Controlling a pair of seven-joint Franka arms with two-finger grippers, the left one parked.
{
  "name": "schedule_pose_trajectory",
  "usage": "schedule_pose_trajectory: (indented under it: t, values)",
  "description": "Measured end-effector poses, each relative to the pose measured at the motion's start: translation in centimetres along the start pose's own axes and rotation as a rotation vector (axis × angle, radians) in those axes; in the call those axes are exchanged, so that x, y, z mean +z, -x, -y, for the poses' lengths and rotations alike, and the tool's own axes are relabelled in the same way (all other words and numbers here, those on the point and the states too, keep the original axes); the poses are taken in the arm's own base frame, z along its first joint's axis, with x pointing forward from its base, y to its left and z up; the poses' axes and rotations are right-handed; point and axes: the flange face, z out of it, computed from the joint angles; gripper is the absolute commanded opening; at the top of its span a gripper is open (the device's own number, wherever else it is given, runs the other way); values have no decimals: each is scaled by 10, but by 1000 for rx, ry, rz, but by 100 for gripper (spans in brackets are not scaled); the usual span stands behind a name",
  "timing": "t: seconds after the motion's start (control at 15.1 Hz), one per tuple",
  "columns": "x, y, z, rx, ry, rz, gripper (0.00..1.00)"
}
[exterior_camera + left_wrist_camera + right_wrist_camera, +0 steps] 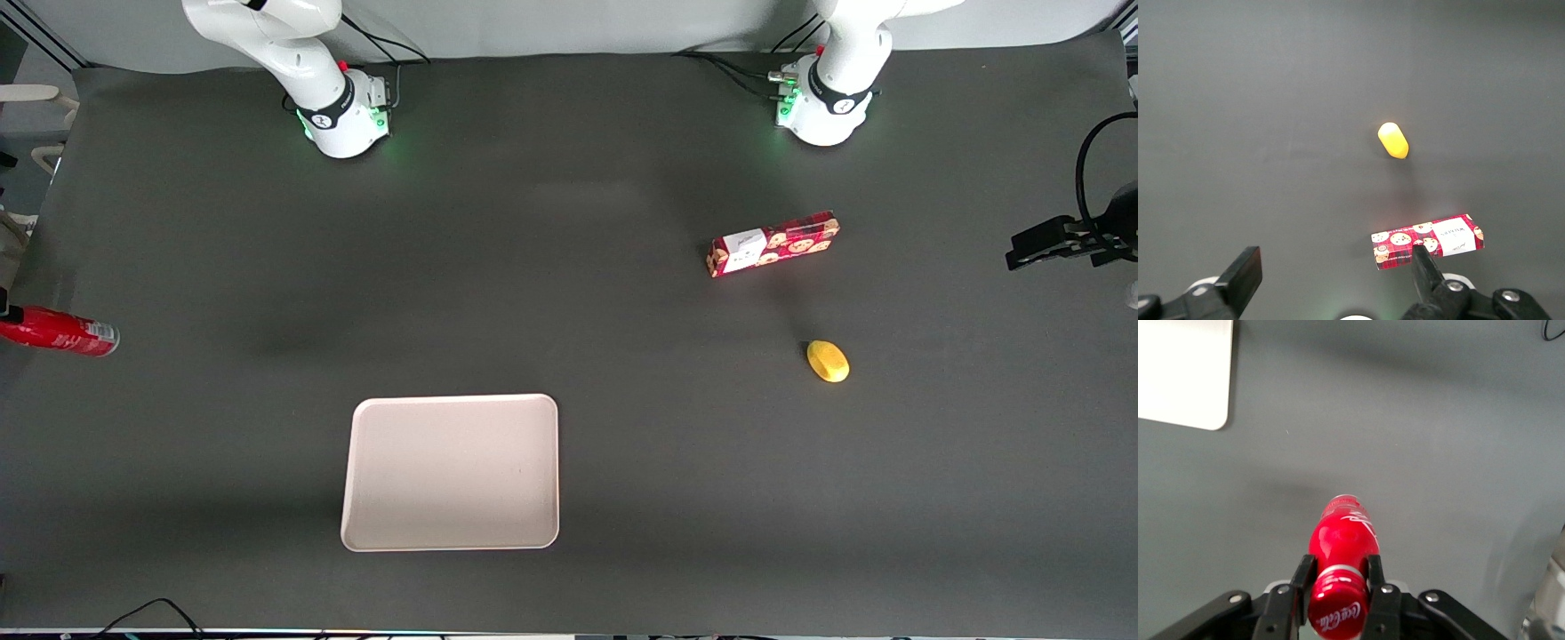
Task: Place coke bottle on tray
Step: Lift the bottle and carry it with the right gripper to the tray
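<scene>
Currently the bottle is clamped in the closed gripper, carried toward the working arm's end; a move over the tray is needed next.

The small slim red coke bottle with white lettering, a red cap and a silvery base is held off the table at the working arm's end, clamped between the fingers of the gripper, which grip it near the cap. The large flat cream-pink rectangular tray, with rounded corners and a low rim, lies flat and bare on the table, well apart from the bottle and nearer the front camera.
</scene>
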Motion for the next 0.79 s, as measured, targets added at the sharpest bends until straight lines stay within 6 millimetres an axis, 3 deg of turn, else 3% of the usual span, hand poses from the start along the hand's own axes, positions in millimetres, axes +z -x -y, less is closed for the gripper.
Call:
schedule_pose_trajectory:
  t: [0.26,0.53,0.66,0.79]
  values:
    - [-8,-49,72,87,1,-16,0]
    - [-8,-80,179,143,-31,-33,0]
    - [3,-98,228,168,-25,-54,0]
    - [27,-119,264,166,-1,-74,0]
